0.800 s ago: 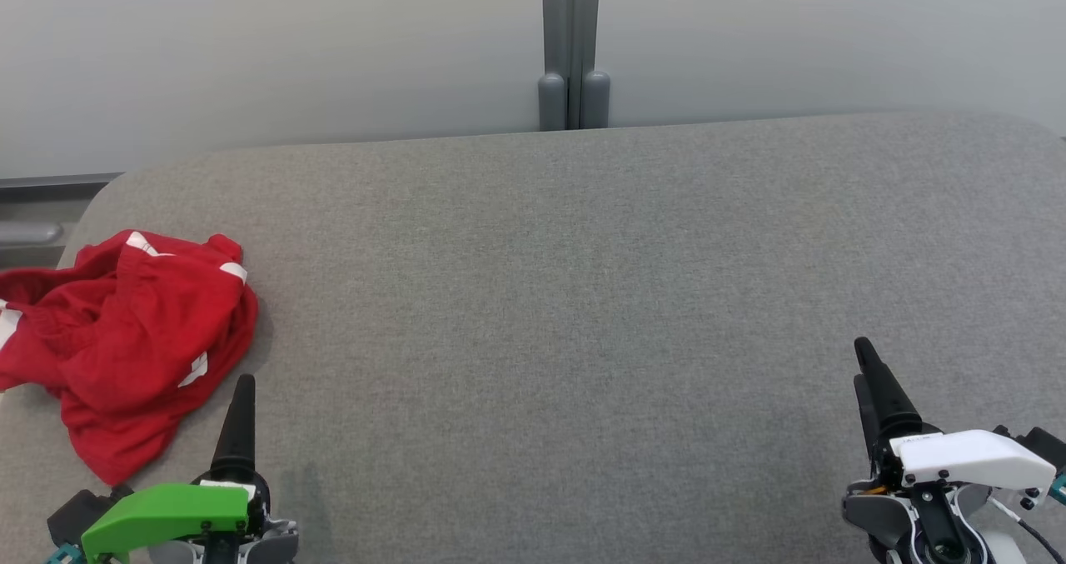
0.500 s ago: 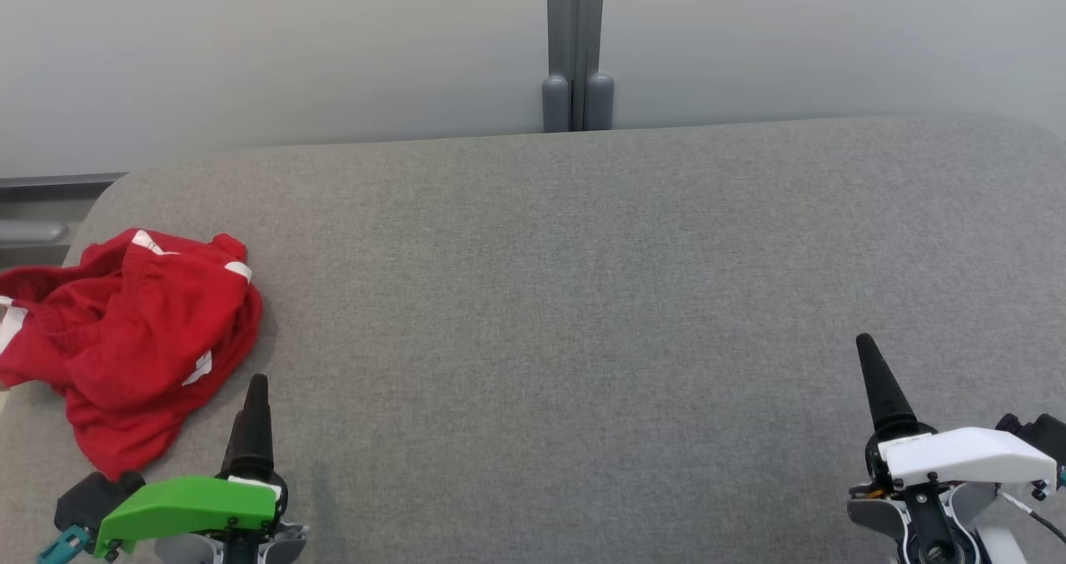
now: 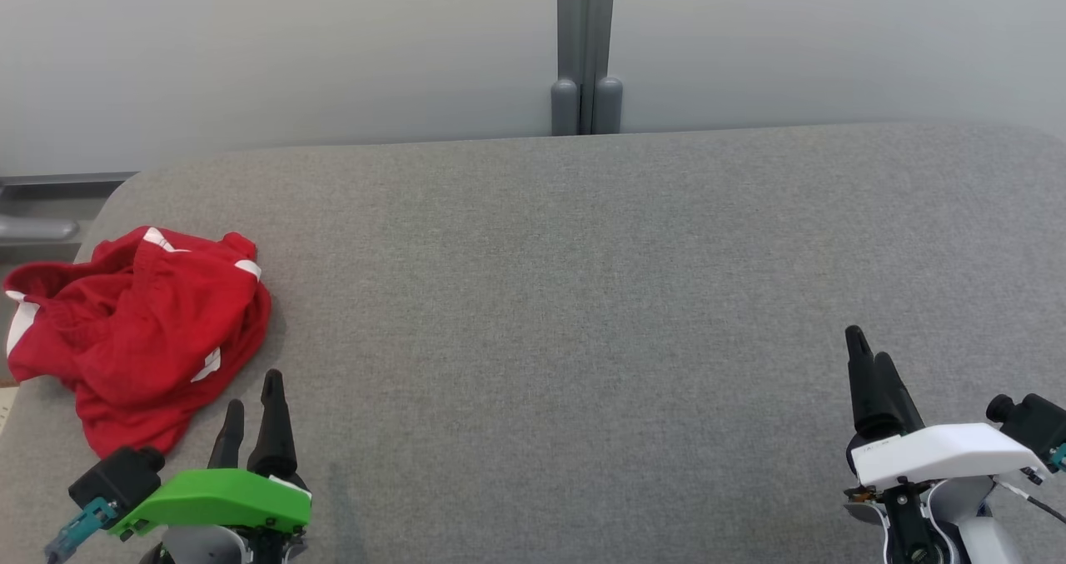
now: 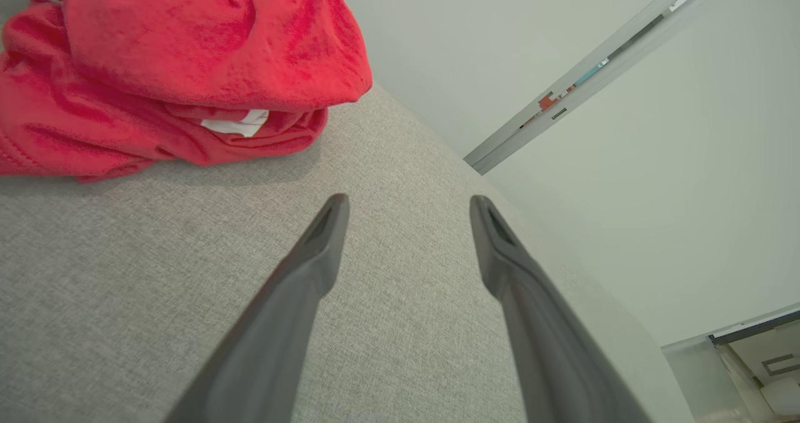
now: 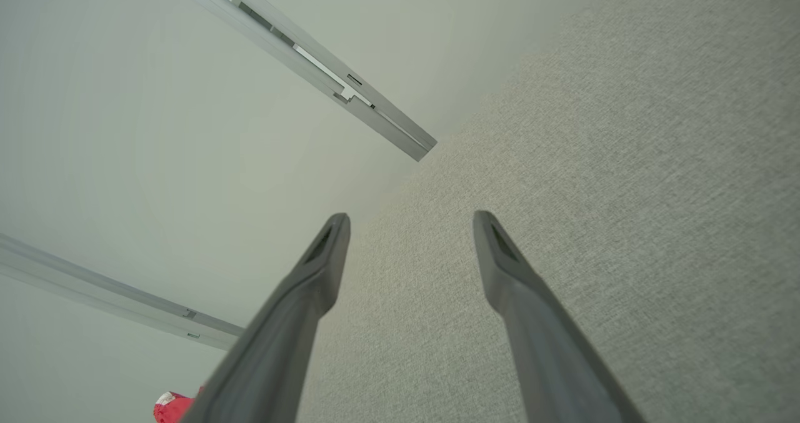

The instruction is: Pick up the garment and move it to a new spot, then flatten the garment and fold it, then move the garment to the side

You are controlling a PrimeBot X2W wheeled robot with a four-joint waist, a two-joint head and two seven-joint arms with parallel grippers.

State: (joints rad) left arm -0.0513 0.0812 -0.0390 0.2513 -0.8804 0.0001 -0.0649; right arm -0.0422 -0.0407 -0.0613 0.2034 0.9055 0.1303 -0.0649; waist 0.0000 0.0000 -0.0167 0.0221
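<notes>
The garment, a bunched red cloth with white stripes (image 3: 141, 331), lies at the left end of the grey fabric surface (image 3: 566, 297). My left gripper (image 3: 252, 393) hovers just right of and nearer than that cloth, open and empty. In the left wrist view its fingers (image 4: 406, 201) stand apart over bare fabric, with the red cloth (image 4: 175, 67) up to the left. My right gripper (image 3: 868, 346) stands open and empty at the lower right. The right wrist view has the right gripper (image 5: 409, 217) over bare fabric.
The grey surface has rounded far corners and ends at a pale wall with a grey vertical post (image 3: 585, 47). Its left edge (image 3: 12, 414) runs just past the red cloth. A corner of the red cloth (image 5: 172, 407) peeks into the right wrist view.
The head camera has panned, so the whole scene sits a little further right. Both wrists have turned slightly, so two fingers of each gripper now show instead of one.
</notes>
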